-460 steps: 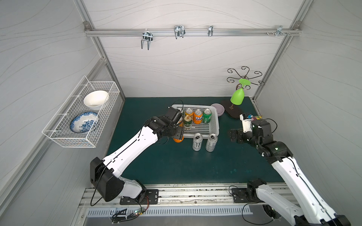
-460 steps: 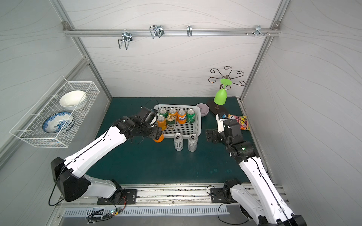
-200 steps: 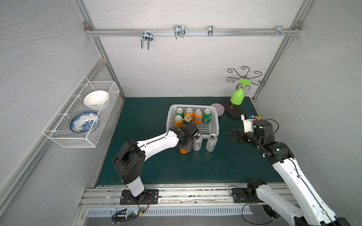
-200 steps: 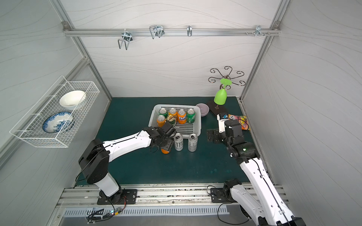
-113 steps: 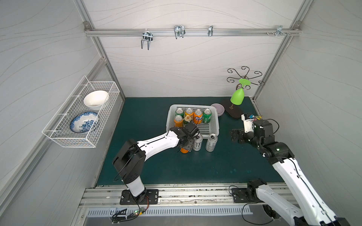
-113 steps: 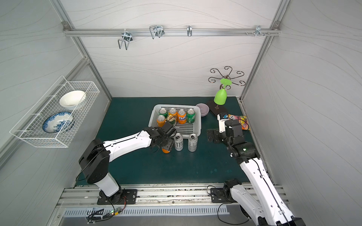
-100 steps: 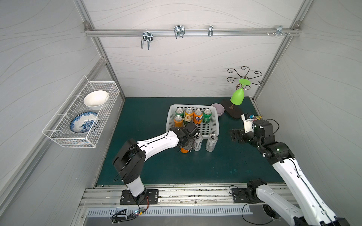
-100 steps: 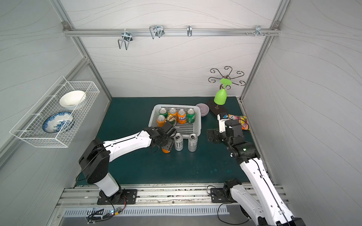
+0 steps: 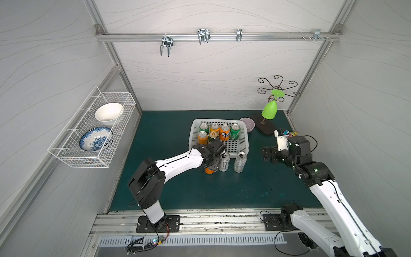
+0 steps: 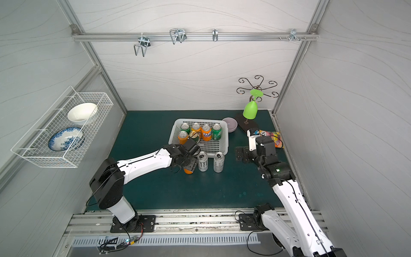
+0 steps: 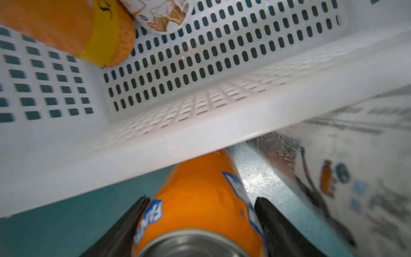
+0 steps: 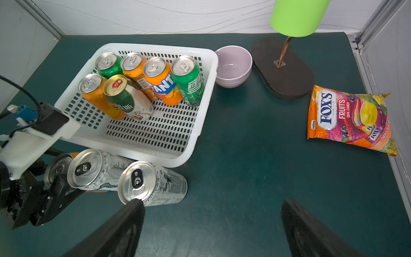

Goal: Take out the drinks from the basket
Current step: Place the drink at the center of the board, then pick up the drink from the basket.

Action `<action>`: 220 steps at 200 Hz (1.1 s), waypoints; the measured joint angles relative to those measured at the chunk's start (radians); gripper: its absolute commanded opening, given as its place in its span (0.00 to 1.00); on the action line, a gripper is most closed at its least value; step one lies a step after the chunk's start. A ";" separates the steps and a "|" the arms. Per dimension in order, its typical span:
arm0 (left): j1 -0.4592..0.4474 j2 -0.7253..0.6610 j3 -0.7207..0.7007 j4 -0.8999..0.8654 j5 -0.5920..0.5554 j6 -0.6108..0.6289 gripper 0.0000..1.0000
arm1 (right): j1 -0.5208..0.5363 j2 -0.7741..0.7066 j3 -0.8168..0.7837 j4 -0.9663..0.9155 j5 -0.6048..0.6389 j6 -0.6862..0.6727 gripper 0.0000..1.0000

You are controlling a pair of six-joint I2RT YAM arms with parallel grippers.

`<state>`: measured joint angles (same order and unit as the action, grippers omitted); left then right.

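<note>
You had three cans (image 9: 240, 162) out, six in the basket (image 12: 133, 151); right gripper (image 12: 212, 207) spread; left gripper (image 11: 201, 199) around orange can (image 11: 195, 178), hold unclear.

Pale wave-patterned walls (image 9: 211, 73) enclose a dark green mat (image 9: 178, 189); above the mat's far edge a metal rail (image 9: 222, 37) carries hooks (image 9: 202, 36), a wire rack (image 9: 82, 159) hangs beside it, a green lamp (image 9: 269, 110) on its far corner

Surface: green table (image 9: 189, 193) | back: white basket (image 9: 244, 142), bowl (image 9: 250, 124) just beside its right end, dark stand base (image 9: 265, 130) | just before basket: two Monster cans (image 9: 224, 163) upright, orange can (image 9: 209, 170) at their left | right edge: candy bag (image 10: 272, 138) flat
</note>
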<state>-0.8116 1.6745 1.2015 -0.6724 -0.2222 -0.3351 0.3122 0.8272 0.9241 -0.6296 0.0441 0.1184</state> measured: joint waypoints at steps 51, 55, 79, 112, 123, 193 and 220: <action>0.000 -0.046 0.000 -0.001 -0.009 0.001 0.89 | -0.001 -0.004 0.000 0.000 0.000 0.000 0.99; 0.000 -0.049 0.000 -0.002 -0.009 0.001 0.90 | -0.001 -0.005 0.000 0.000 -0.001 0.000 0.99; 0.000 -0.090 0.001 -0.018 -0.015 0.005 0.94 | -0.001 -0.008 0.000 0.000 -0.001 -0.003 0.99; 0.000 -0.166 0.040 -0.081 -0.044 0.024 0.99 | -0.002 -0.010 0.000 0.000 -0.001 -0.003 0.99; 0.003 -0.182 0.078 -0.109 -0.055 0.035 0.98 | -0.002 -0.010 0.000 0.000 -0.001 -0.004 0.99; 0.150 -0.160 0.291 -0.194 -0.010 0.125 0.97 | -0.003 -0.021 0.000 -0.003 -0.007 -0.003 0.99; 0.232 -0.081 0.340 -0.195 0.045 0.151 0.93 | -0.003 -0.023 0.000 -0.009 -0.009 -0.003 0.99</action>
<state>-0.5793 1.5932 1.5414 -0.8673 -0.1776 -0.1841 0.3088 0.8040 0.9241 -0.6388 0.0353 0.1150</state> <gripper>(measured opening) 0.944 0.990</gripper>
